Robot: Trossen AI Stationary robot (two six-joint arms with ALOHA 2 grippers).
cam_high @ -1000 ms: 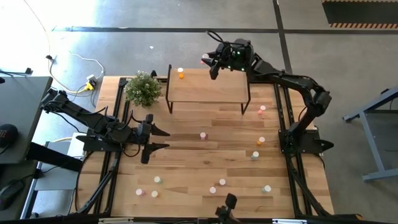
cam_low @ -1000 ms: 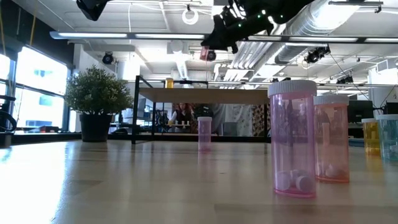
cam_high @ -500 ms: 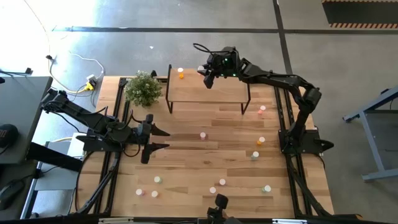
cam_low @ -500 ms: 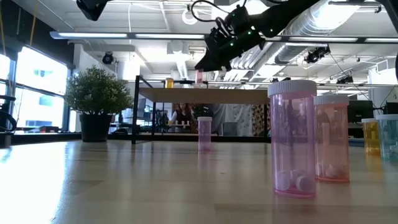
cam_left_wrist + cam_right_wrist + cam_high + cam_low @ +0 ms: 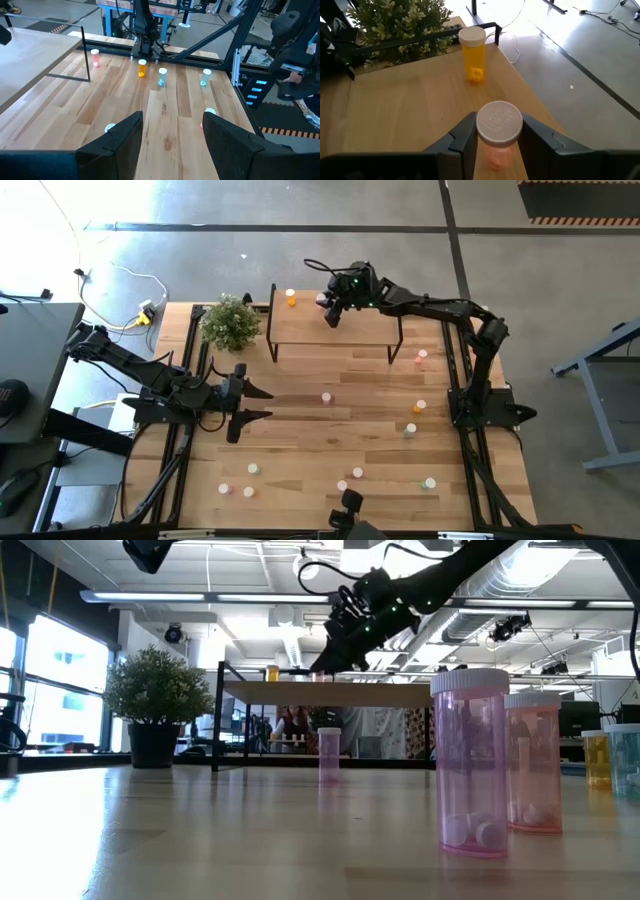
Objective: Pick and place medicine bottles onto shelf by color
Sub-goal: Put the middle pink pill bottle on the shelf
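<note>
My right gripper (image 5: 329, 307) is over the far part of the shelf (image 5: 345, 330), shut on a pink medicine bottle (image 5: 498, 145) with a white cap. An orange bottle (image 5: 472, 56) stands on its base near the shelf's far left corner, a short way from the held one. Several more bottles stand on the tabletop, among them a pink one (image 5: 326, 397) in the middle and a pink one (image 5: 421, 357) by the right edge. My left gripper (image 5: 256, 402) waits open at the table's left side, touching nothing. My right gripper pinches the pink bottle between its two fingers (image 5: 464, 137), on opposite sides of the body just under the white cap (image 5: 499, 121). The fingers slant down from the table's right side. The bottle stays upright; whether its base touches the shelf top, I cannot tell.
A potted plant (image 5: 231, 322) stands left of the shelf. Orange (image 5: 420, 407) and green (image 5: 410, 429) bottles stand near the right edge, and several more (image 5: 357, 473) along the near edge. The shelf top right of the held bottle is bare wood.
My right gripper has come down from well above the shelf to just over its top, moving toward the table's left and tipping further downward. The pink bottle has gone with it, upright, nearer the orange bottle.
</note>
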